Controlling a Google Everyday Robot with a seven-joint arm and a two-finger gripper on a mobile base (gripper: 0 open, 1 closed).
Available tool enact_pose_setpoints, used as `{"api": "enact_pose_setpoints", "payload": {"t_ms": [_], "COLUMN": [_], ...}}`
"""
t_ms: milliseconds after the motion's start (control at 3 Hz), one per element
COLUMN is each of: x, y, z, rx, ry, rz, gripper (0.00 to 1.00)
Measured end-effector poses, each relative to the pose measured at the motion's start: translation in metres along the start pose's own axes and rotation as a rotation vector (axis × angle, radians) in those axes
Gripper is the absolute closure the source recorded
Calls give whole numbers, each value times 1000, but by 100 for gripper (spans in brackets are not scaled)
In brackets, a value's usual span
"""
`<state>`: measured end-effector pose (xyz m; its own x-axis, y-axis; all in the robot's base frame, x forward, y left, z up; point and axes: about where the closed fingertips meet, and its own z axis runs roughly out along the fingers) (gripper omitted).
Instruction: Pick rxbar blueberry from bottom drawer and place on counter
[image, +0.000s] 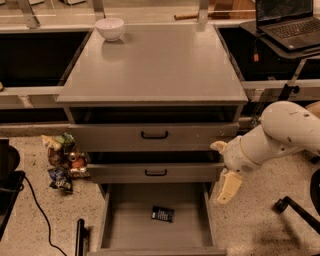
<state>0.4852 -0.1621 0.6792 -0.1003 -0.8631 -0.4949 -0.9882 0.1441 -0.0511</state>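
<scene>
The rxbar blueberry (162, 214), a small dark navy wrapper, lies flat on the floor of the bottom drawer (131, 227), which is pulled out and open. The counter (150, 62) is the broad grey top of the cabinet. My gripper (223, 167), on a white arm, hangs at the cabinet's right side beside the middle drawer, above and to the right of the bar. Its two cream fingers (227, 187) stand apart and hold nothing.
A white bowl (110, 27) sits at the counter's back left. A heap of snack packets (62, 160) lies on the floor left of the cabinet. A laptop (287, 20) stands at the back right. A chair base (295, 210) is on the floor to the right.
</scene>
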Motion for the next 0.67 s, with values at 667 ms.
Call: {"api": "enact_pose_setpoints", "payload": {"t_ms": [667], "x": [6], "y": [0], "z": [29], "rx": [-3], "ry": [-35], "rz": [-14], "gripper": [0]}}
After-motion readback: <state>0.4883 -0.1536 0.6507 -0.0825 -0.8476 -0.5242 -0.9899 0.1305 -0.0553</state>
